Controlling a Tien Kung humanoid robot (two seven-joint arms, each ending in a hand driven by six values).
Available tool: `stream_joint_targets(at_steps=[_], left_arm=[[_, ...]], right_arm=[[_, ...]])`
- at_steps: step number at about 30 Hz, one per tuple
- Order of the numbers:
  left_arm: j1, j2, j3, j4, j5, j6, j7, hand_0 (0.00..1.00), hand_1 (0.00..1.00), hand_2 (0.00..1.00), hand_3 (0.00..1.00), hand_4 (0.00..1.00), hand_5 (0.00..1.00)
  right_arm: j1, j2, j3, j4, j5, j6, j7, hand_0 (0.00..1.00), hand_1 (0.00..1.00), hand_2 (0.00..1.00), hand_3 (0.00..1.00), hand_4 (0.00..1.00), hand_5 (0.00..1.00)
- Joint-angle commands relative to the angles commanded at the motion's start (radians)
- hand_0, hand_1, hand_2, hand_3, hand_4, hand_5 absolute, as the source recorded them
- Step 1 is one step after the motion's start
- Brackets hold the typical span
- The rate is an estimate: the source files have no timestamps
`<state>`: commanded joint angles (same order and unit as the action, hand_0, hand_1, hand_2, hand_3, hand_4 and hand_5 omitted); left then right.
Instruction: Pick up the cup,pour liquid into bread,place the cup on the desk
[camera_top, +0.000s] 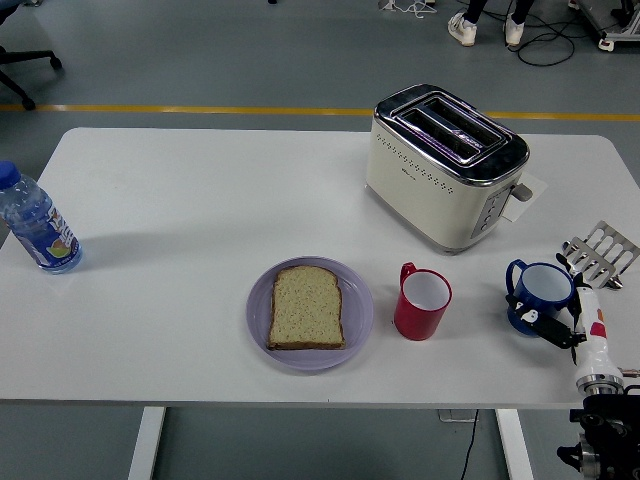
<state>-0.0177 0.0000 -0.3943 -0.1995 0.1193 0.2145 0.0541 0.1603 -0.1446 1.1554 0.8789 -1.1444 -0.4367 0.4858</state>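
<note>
Progress so far looks like the last step — the right hand (560, 325) comes in at the lower right corner and its dark fingers (548, 326) are opening around the blue cup (540, 293), which sits near the counter's right edge. The cup looks to be resting on the counter (180, 210). So my read is the grasp is being released, while pour and set-down are both done.

The bread (307, 307) is one slice lying flat on a lilac plate (358, 325) toward the near edge, well apart from the blue cup. It looks dry and untouched. A red mug (422, 301) stands just beside the plate, between it and the blue cup — the hand only has to let go of the blue cup and back away, so that's the thing to watch.

Other stuff: a cream toaster (440, 165) behind the mug, a metal rack (598, 252) at the right edge, and a water bottle (36, 226) far off at the left edge. The left arm isn't visible.

Writing-wise, the bottle has a colourful label and the toaster a small mark on its side, but both are too small to read.
</note>
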Motion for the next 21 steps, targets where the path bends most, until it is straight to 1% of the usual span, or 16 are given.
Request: stream_joint_targets(at_steps=[1, 6, 7, 12, 13, 14, 17, 21], left_arm=[[0.0, 0.0, 0.0, 0.0, 0.0, 0.0, 0.0, 0.644, 0.666, 0.69, 0.526, 0.246, 0.856], [-0.004, 0.0, -0.008, -0.001, 0.003, 0.0, 0.0, 0.644, 0.666, 0.69, 0.526, 0.246, 0.856], [-0.005, 0.0, -0.009, -0.001, 0.003, 0.0, 0.0, 0.644, 0.665, 0.69, 0.526, 0.245, 0.856], [-0.007, 0.0, -0.013, -0.001, 0.004, 0.0, 0.0, 0.644, 0.665, 0.69, 0.526, 0.245, 0.856], [-0.007, 0.0, -0.013, -0.001, 0.004, 0.0, -0.001, 0.644, 0.665, 0.691, 0.526, 0.244, 0.858], [-0.008, 0.0, -0.013, -0.001, 0.005, 0.0, -0.001, 0.644, 0.665, 0.691, 0.526, 0.244, 0.858], [-0.009, 0.0, -0.014, -0.001, 0.004, 0.0, -0.001, 0.644, 0.665, 0.691, 0.526, 0.244, 0.858], [-0.009, 0.0, -0.015, -0.001, 0.004, 0.0, -0.001, 0.644, 0.666, 0.691, 0.526, 0.244, 0.859]], right_arm=[[0.0, 0.0, 0.001, 0.0, 0.0, 0.002, 0.002, 0.837, 0.764, 0.908, 0.998, 0.937, 0.174], [0.001, 0.0, 0.014, -0.002, -0.016, 0.028, -0.003, 0.837, 0.764, 0.908, 0.998, 0.937, 0.174], [0.002, 0.0, 0.016, -0.002, -0.02, 0.036, -0.006, 0.916, 0.812, 0.97, 0.998, 0.95, 0.185], [0.002, 0.002, 0.024, -0.001, -0.031, 0.055, -0.014, 0.916, 0.812, 0.97, 0.998, 0.95, 0.185], [0.002, 0.002, 0.024, 0.0, -0.032, 0.056, -0.015, 0.916, 0.812, 0.97, 0.998, 0.95, 0.185], [0.001, 0.002, 0.028, 0.004, -0.036, 0.057, -0.014, 0.943, 0.842, 0.993, 0.998, 0.949, 0.187], [-0.002, 0.002, 0.036, 0.015, -0.043, 0.056, -0.011, 0.943, 0.842, 0.993, 0.998, 0.949, 0.187], [-0.013, -0.001, 0.059, 0.056, -0.063, 0.052, -0.011, 0.95, 0.846, 0.995, 0.998, 0.954, 0.192]])
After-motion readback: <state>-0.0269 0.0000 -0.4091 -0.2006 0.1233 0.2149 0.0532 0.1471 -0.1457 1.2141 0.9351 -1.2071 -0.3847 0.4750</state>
